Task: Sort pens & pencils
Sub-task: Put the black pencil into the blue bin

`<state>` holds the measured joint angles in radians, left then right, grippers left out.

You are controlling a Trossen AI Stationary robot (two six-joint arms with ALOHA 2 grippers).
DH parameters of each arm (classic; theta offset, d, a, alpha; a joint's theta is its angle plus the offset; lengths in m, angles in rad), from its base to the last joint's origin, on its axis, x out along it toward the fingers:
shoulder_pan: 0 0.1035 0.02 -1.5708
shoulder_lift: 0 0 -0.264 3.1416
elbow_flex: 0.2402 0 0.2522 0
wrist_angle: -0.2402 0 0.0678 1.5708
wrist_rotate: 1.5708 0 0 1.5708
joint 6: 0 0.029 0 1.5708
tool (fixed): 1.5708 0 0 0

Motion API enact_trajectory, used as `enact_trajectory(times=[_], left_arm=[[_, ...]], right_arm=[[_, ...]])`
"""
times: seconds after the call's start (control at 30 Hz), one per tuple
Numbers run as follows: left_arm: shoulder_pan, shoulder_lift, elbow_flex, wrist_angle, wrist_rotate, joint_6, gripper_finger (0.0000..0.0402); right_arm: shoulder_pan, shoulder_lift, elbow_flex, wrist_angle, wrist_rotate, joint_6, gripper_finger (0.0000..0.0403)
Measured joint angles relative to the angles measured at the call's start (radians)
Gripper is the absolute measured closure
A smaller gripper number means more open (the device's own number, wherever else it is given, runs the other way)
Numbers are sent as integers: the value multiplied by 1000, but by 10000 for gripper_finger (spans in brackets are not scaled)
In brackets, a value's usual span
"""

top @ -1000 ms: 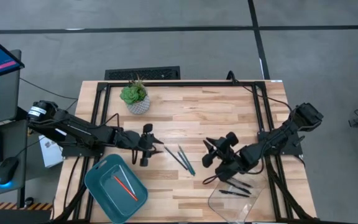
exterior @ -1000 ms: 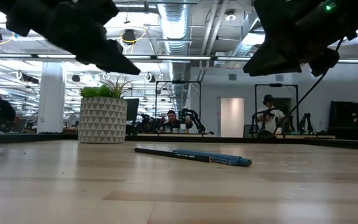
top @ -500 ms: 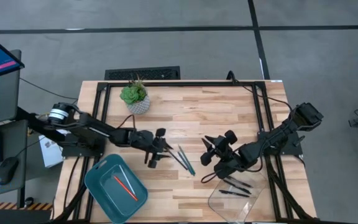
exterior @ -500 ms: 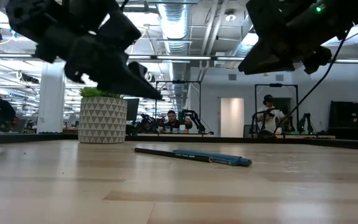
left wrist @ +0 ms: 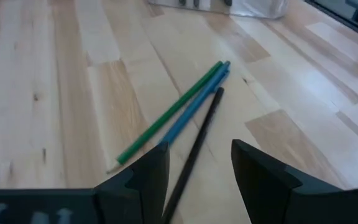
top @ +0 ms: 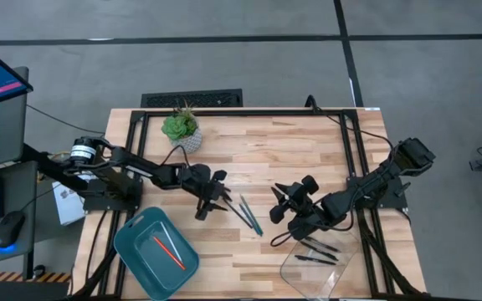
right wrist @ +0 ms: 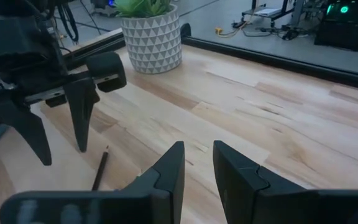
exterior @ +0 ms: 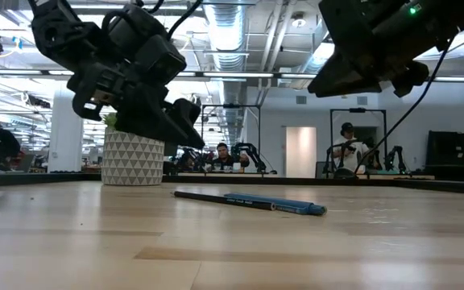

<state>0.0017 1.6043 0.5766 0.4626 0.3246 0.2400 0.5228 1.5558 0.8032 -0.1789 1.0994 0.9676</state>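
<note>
High view, from left to right: a teal bin stands at the near left corner of the wooden table, and an orange-red pencil lies inside it. Behind it, near the far edge, stands a small potted plant. The left gripper hangs over the middle of the table with its fingers partly open and nothing between them, just beside three sticks that lie close together: a black pen, a teal-blue pen and a green pencil. In the left wrist view the black pen runs between the two dark fingers. Further right, the right gripper waits above the table, its fingers narrowly apart and empty. Beside it, at the near right corner, a clear tray holds several black pens.
</note>
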Motion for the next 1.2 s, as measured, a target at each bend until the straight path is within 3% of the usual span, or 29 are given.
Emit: enact_trajectory(times=[0.53,0.8,1.2], left_arm=[[6,1,0,-33,39,45,236],[5,1,0,-1,108,62,236],[51,2,0,44,119,73,236]], right_arm=[[-1,0,0,1,0,-7,295],[-2,0,0,1,0,-8,295],[-2,0,0,1,0,-8,295]])
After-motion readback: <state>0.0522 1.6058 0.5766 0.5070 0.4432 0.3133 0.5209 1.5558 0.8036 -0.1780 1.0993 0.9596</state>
